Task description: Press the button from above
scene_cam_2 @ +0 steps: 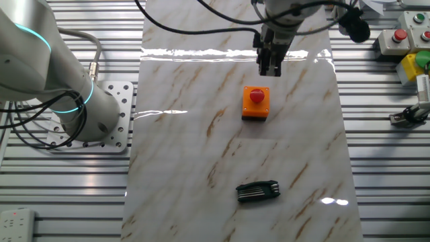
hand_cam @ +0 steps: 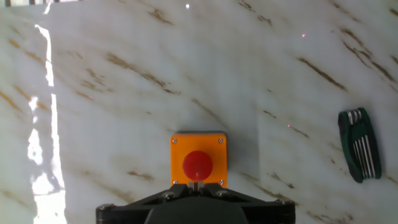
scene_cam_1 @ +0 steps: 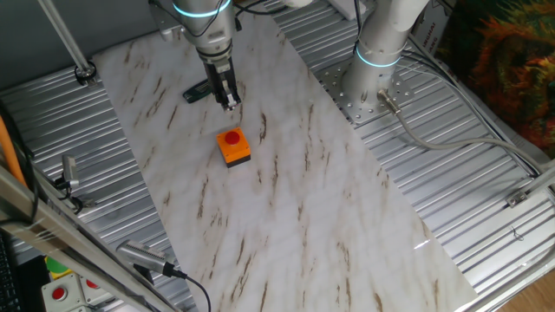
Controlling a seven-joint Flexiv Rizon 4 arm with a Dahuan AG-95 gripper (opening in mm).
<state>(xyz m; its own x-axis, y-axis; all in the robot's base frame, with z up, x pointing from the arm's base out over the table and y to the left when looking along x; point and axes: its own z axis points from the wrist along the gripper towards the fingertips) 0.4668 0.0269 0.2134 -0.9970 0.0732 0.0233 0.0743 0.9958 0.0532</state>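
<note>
On the marble sheet, the button [scene_cam_1: 232,139] sits at six o'clock of the gripper [scene_cam_1: 229,101], which must be centred above before descending; the jaws are closed.

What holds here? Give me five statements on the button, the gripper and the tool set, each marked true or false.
1. The button has a red cap on an orange box base. True.
2. The gripper is pressing down on the cap. False: it hangs above the marble sheet, off to one side of the button, not touching it.
3. A folding hex key set lies on the marble sheet, apart from the button. True.
4. The gripper holds the hex key set. False: the set lies alone on the sheet, away from the gripper.
5. The button lies tipped on its side. False: it sits upright, cap facing up.
</note>
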